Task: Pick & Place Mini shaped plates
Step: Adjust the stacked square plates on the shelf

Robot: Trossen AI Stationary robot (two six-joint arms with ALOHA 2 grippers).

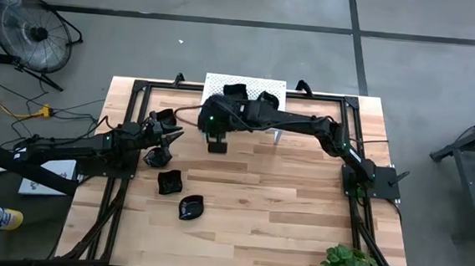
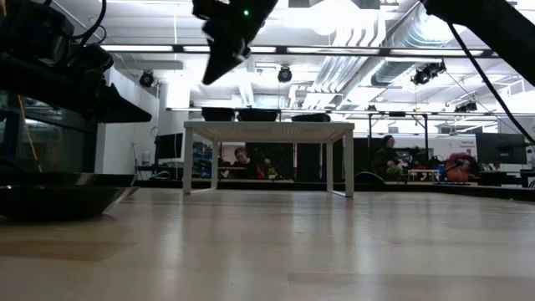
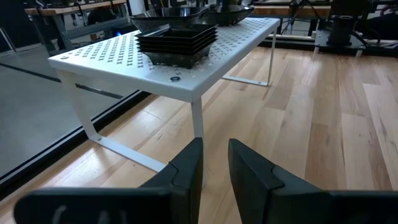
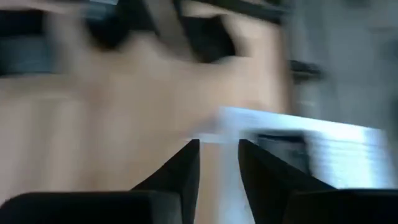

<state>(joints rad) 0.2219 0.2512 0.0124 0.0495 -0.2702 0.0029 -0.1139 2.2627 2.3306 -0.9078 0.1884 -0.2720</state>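
The mini shaped plates are glossy black dishes. A stack of square ones (image 3: 177, 38) and rounder ones (image 3: 230, 12) rest on the white perforated stand (image 1: 245, 87) at the table's far middle. Two more (image 1: 169, 181) (image 1: 190, 206) lie flat on the wood left of centre, and another (image 1: 159, 155) lies by the left arm. My right gripper (image 4: 219, 163) hangs above the table just in front of the stand (image 1: 217, 142), slanting down, open, nothing between its fingers. My left gripper (image 3: 216, 167) waits at the left, pointing toward the stand, open by a narrow gap and holding nothing.
The stand's thin white legs (image 3: 198, 121) rest on the wood. A black frame (image 1: 140, 88) runs round the table's edges. A potted plant (image 1: 347, 265) stands at the near right corner. Bare wood (image 1: 283, 195) spreads across the middle and right. People sit in the room beyond (image 2: 242, 159).
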